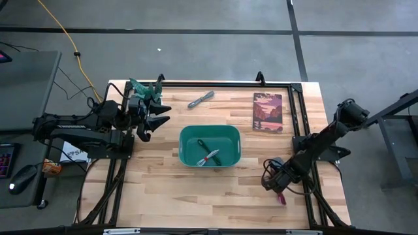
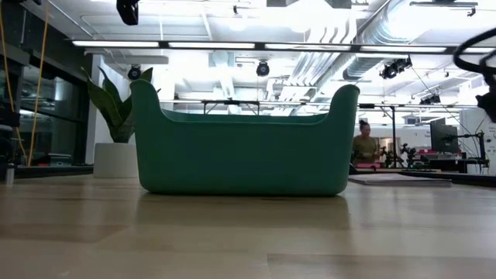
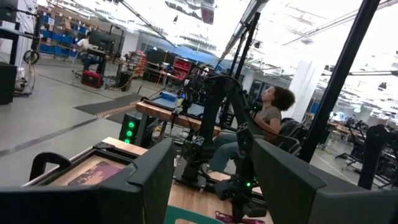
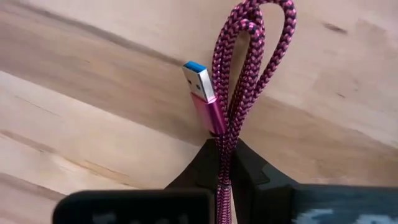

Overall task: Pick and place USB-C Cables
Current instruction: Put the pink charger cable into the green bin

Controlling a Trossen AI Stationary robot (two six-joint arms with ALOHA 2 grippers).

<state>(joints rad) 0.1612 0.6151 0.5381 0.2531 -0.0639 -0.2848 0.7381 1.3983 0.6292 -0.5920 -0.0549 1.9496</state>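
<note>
The magenta-red braided cable (image 4: 252,56) is a looped bundle with a blue-tipped plug (image 4: 198,84); my right gripper (image 4: 225,163) is shut on it near the table's right near corner (image 1: 282,197). The teal bin (image 1: 210,146) stands mid-table and holds the dark green cable (image 1: 203,144) and the white cable with a red band (image 1: 211,157). The grey cable (image 1: 201,99) lies on the wood beyond the bin. My left gripper (image 1: 163,114) is open, waiting left of the bin, touching nothing. My right gripper pinches the magenta cable's bundled strands (image 4: 226,134) between its two fingers, just below the plug. The fingers come from above, pointing down at the table and lying along the strands. The loops (image 4: 267,25) reach out ahead over the wood; whether they are lifted clear I cannot tell.
A picture-covered book (image 1: 268,111) lies right of the grey cable near the far edge. A green plant (image 1: 146,89) stands at the far left corner. Black frame rails (image 1: 297,111) run along the table's sides. Bare wood lies between bin and right gripper. A person (image 2: 363,143) sits beyond the table.
</note>
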